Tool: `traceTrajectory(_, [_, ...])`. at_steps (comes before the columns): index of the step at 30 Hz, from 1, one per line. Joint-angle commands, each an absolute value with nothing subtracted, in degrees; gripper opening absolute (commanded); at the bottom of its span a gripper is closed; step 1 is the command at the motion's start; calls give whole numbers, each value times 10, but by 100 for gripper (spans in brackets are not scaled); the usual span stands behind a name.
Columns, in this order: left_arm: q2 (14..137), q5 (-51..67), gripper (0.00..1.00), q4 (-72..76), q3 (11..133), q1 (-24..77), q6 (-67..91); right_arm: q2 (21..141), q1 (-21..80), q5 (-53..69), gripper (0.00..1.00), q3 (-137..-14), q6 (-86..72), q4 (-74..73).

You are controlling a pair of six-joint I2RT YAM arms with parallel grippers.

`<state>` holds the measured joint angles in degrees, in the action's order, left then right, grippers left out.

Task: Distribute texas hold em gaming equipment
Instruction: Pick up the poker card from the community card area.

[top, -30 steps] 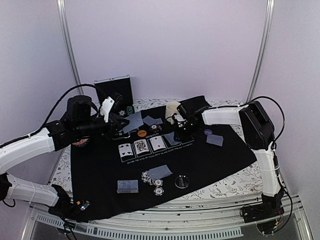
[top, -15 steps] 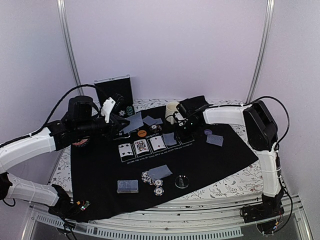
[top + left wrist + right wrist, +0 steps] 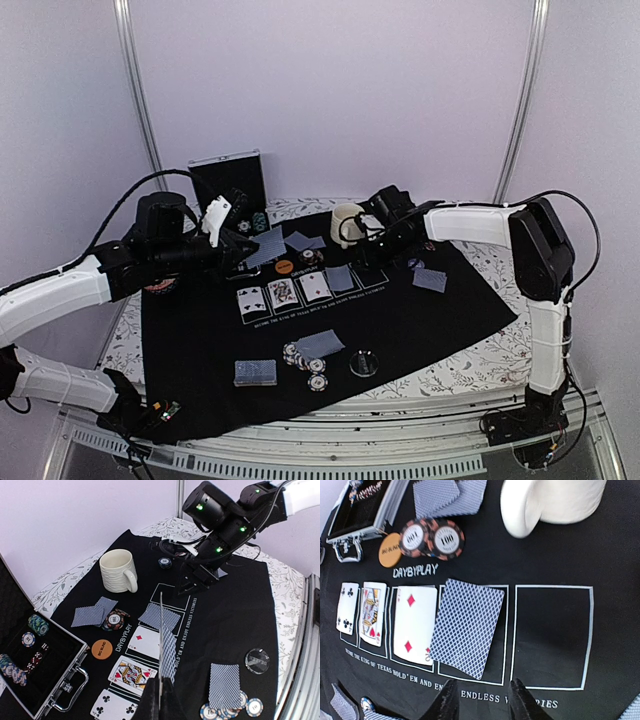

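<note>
My left gripper [image 3: 161, 686] is shut on a grey-blue-backed playing card [image 3: 167, 647], held on edge above the black mat [image 3: 420, 320]; from above that gripper [image 3: 238, 252] hangs left of the card row. Three face-up cards lie in the printed boxes: clubs [image 3: 348, 607], a queen [image 3: 372, 612], the two of diamonds [image 3: 415, 622]. A face-down card [image 3: 465, 625] lies askew in the fourth box. My right gripper [image 3: 482, 700] is open and empty above the mat; from above it [image 3: 385, 225] is beside the mug. Two striped poker chips [image 3: 435, 539] sit by an orange disc [image 3: 390, 550].
The cream mug [image 3: 346, 222] stands behind the row. An open chip case [image 3: 30, 655] is at the back left. Near the front lie a deck [image 3: 255, 372], chips under a card [image 3: 312, 352] and a clear disc [image 3: 364, 362]. A purple disc [image 3: 416, 264] and card [image 3: 430, 280] lie right.
My right gripper has risen a little and stands a little wider. The left arm and its card have stayed put.
</note>
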<state>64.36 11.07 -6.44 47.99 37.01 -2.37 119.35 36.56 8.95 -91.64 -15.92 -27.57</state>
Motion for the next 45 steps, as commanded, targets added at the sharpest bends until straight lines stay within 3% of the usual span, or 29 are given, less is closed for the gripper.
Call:
traceTrajectory(1, [637,107,0,-73,486,372,-37,1234,360,161,33,-907,-215,-241])
traceTrajectory(11, [634,112,0,-74,488,372,-37,1280,354,177,30,-906,-250,-214])
traceTrajectory(18, [634,111,0,-74,489,372,-39,1285,355,192,4,-904,-252,-211])
traceTrajectory(36, [632,112,0,-78,490,372,-42,1273,338,174,2,-932,-159,-280])
traceTrajectory(38, [632,113,0,-80,490,371,-43,1274,338,184,5,-942,-139,-294])
traceTrajectory(41, [631,119,0,-85,492,372,-47,1259,338,198,27,-954,-114,-312])
traceTrajectory(45, [626,154,0,-88,496,373,-55,1203,342,172,38,-982,-58,-349])
